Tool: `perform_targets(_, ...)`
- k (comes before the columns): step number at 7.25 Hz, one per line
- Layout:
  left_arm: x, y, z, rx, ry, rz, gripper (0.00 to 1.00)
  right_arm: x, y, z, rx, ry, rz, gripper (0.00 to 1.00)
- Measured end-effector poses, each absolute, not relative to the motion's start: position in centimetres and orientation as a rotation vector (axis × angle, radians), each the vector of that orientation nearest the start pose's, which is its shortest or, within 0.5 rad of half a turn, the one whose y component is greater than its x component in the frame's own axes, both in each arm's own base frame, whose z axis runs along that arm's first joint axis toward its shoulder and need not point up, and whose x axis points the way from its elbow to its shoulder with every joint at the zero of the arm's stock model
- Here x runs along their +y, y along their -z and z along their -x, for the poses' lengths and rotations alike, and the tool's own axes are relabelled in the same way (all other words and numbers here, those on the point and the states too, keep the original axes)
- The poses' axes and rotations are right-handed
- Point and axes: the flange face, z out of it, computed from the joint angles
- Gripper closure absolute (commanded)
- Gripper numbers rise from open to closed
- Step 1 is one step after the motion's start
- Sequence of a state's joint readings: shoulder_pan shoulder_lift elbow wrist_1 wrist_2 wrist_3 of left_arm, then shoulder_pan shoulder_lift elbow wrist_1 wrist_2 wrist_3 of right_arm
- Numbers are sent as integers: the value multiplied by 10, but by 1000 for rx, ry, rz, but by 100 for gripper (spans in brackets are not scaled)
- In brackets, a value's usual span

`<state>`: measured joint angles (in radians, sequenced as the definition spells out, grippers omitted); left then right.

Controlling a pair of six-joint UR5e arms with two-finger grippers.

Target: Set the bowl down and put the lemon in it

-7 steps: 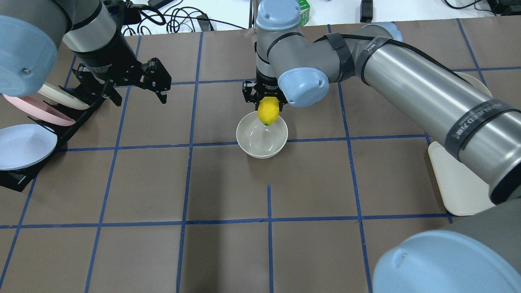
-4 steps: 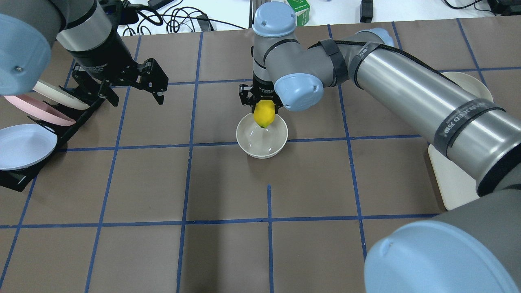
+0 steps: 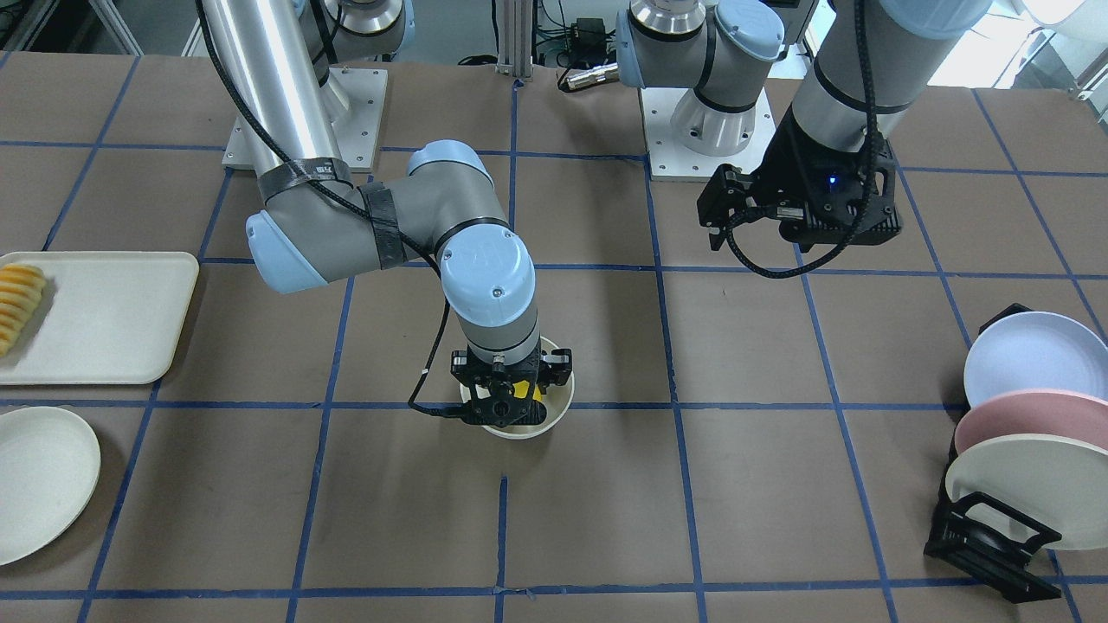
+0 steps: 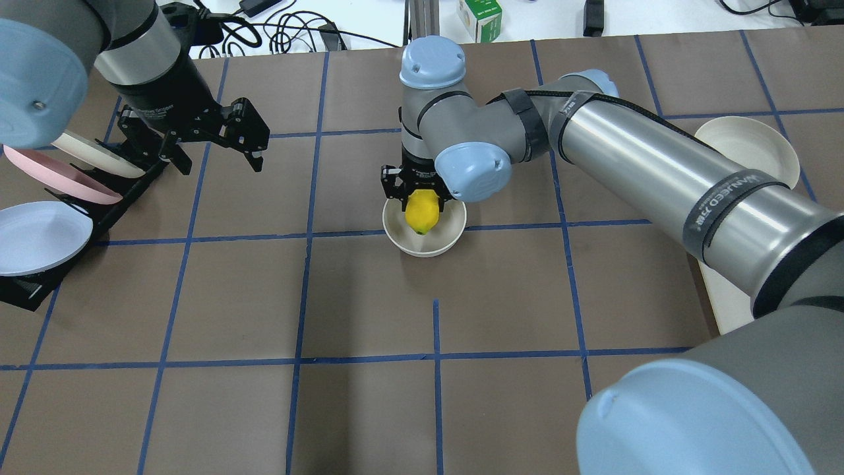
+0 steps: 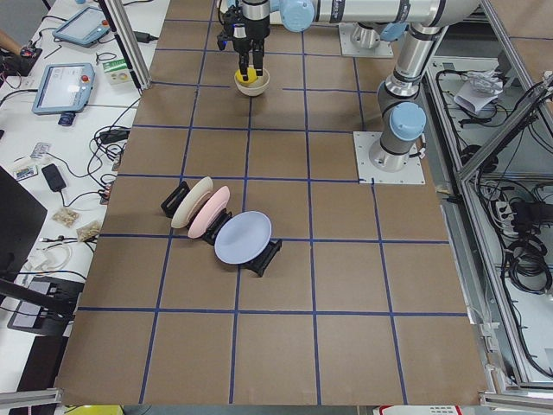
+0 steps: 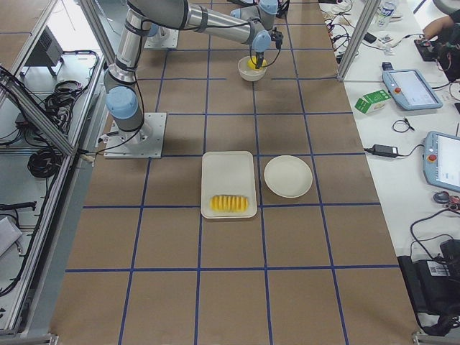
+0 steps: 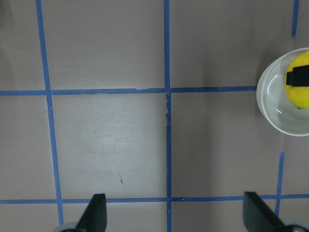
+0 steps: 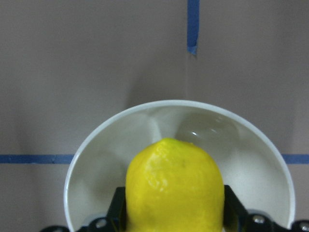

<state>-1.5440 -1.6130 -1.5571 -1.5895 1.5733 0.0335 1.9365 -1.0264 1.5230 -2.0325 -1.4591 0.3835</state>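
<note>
Where two blue tape lines cross near the middle of the table [image 4: 369,409], we count one bowl [image 4: 426,251], standing upright. One lemon [image 8: 175,186] hangs in it, pinched at its sides by the right gripper [image 3: 512,400], which points straight down over the bowl. The lemon's lower end sits below the rim. We cannot tell whether it touches the glossy bottom.

Two arms in all. The left gripper [image 7: 175,212] hovers above bare table with its two fingers spread wide and nothing between them, well apart from the bowl and the rack [image 3: 987,541].

Rack: one, black, at the robot's left end of the table. It holds three plates on edge in a row: one pale lavender [image 3: 1030,355], one pink [image 3: 1021,420], one off-white [image 3: 1021,489].

At the robot's right end we note one off-white tray [image 3: 104,320], with one row of yellow-orange slices [image 3: 17,303] at one end. The slices are too small for a sure count. Just beside the tray lies one flat off-white plate [image 3: 39,480], not touching it.
</note>
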Motion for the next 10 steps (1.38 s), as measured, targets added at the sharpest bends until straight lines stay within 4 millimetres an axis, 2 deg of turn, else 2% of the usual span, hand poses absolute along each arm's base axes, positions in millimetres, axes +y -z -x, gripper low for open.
perform_targets(1, -508, -470, 119, 3139, -81, -12, 0, -563, -233, -371, 3047, -121, -31, 0)
perform_targets(4, -508, -470, 119, 3141, -80, -12, 0, -562, -236, -368, 3054, -96, -23, 0)
perform_targets(7, -508, -471, 119, 3141, -77, -12, 0, -566, -287, -344, 3037, 7, -70, 0)
perform_targets(8, -508, -471, 119, 3141, -77, -12, 0, -571, -303, -325, 3033, 24, -102, 0)
perform_targets(9, -508, -471, 120, 3141, -78, -14, 0, -578, -324, -291, 3033, 30, -122, 0)
perform_targets(10, -508, -472, 120, 3141, -74, -14, 0, -585, -347, -246, 3038, 33, -115, 0)
